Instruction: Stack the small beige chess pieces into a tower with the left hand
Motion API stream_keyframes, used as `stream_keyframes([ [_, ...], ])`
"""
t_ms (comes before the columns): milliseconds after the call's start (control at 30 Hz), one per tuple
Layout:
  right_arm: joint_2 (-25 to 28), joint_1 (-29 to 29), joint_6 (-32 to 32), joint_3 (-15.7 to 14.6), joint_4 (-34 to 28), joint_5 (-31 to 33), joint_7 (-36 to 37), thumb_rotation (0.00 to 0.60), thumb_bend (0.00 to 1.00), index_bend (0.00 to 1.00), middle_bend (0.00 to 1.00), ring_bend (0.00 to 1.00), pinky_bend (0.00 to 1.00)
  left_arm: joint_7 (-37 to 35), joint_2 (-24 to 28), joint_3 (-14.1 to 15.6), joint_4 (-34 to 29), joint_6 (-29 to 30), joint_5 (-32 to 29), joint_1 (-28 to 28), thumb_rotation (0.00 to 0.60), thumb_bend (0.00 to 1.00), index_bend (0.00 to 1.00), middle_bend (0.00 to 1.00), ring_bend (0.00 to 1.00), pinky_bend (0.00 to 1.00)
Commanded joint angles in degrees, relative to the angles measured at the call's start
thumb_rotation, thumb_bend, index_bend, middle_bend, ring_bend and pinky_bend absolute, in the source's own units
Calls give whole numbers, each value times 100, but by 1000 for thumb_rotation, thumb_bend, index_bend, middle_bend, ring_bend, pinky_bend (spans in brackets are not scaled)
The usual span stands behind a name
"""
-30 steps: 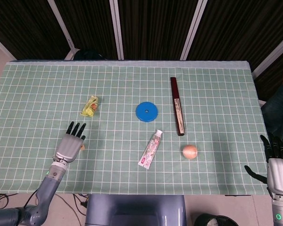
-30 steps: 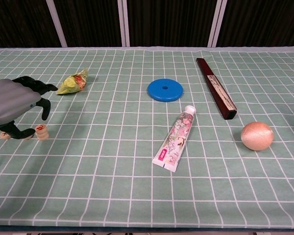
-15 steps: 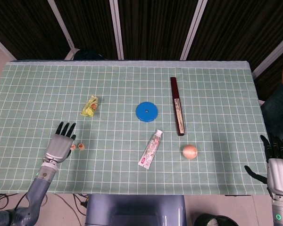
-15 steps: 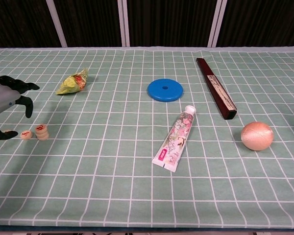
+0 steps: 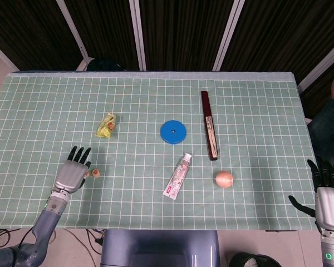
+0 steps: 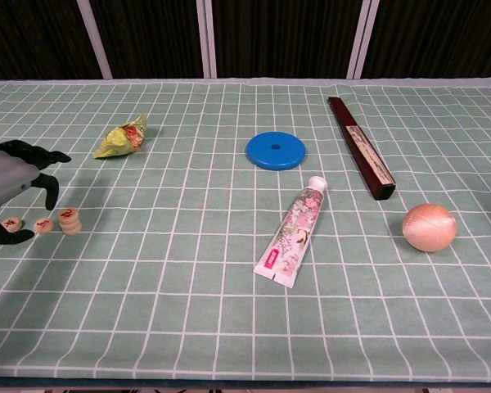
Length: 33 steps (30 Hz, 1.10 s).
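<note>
Since the earlier frames the left hand [image 6: 8,176] has drawn back toward the table's left edge and then crept in a little again, so that it now hovers just left of the chess pieces; its fingers are apart and curved downward, holding nothing. In the chest view beige pieces show in a short row: a small stack [image 6: 69,220] that looks three pieces high, a single piece [image 6: 42,225] just beside it, and another loose piece [image 6: 12,224] further left, close under the thumb; whether the thumb touches it cannot be told. In the head view the pieces [image 5: 94,173] appear only as tiny discs just right of the hand.

The tower seems begun but unfinished; the step in hand is probably picking the next loose piece. The next move calls for a fine pinch on a very small, flat disc, a lift, and a level placement on the stack without nudging it.

The right hand [image 5: 327,196] rests at the table's near right corner, fingers spread and free. A yellow-green wrapper [image 6: 123,137] lies behind the pieces, near but apart; the blue disc [image 6: 276,151], toothpaste tube [image 6: 294,230], dark long box [image 6: 360,146] and peach ball [image 6: 429,227] lie well away; nothing blocks the reach.
</note>
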Motion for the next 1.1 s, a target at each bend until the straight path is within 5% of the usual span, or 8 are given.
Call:
stream_keyframes([
  [33,2,-1,0,1,-1,4,2,600,232,81,13,0,0,5,-37,-17,40,-23,-10,3,600,261,442,0,0,0],
  [1100,0,-1,-17,-1,-11,18,2,600,233,81,13,0,0,185,-283,-125,356,-204,-117,-30,600,306,476,0,0,0],
])
